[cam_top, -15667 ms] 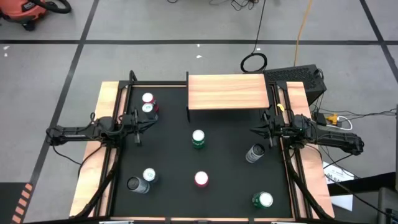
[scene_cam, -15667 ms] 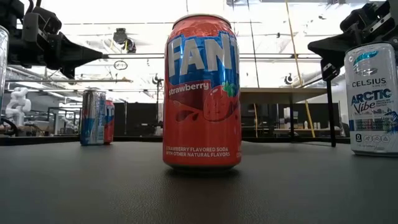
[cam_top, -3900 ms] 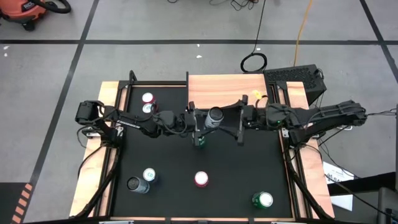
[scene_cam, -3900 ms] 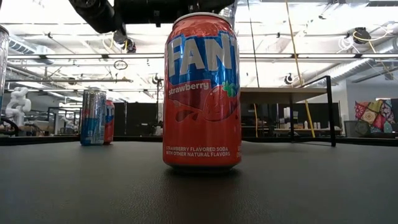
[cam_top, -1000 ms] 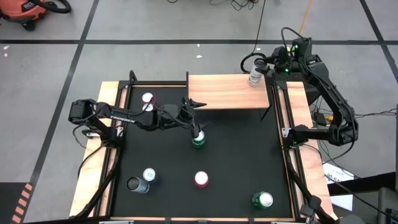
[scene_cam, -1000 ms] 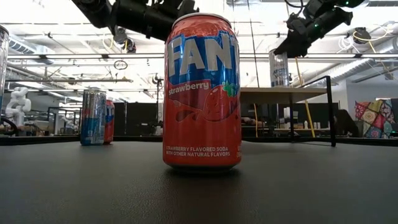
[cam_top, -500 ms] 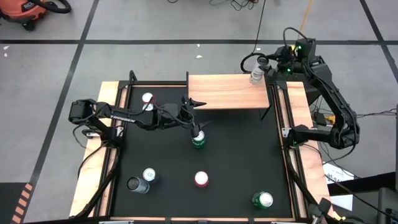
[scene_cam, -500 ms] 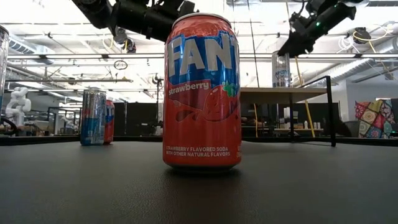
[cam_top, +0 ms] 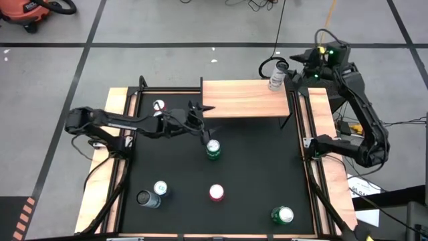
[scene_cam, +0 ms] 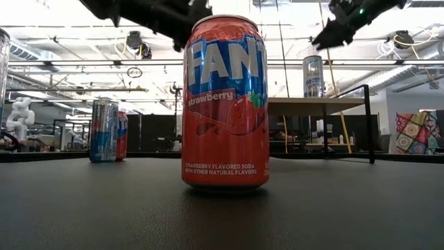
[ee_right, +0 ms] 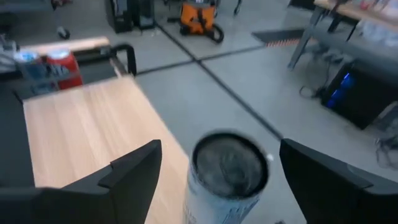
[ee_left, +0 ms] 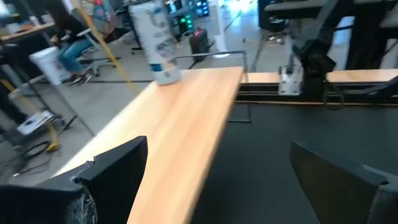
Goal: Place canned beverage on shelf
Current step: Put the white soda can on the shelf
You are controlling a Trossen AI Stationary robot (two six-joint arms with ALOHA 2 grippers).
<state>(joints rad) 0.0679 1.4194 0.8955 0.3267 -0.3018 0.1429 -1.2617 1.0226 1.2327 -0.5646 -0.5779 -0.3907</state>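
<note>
R gripper (ee_right: 214, 180) has its jaws spread w/ the white can (cam_top: 275, 75) standing free btwn/below them on the shelf (cam_top: 244, 99) far-right corner, so lift straight up before swinging off; L gripper (ee_left: 217, 180) also gapes, empty, shelf edge ahead.

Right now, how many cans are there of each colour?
Green cans: 2
Red cans: 2
Silver or white cans: 4
Total: 8 cans
</note>
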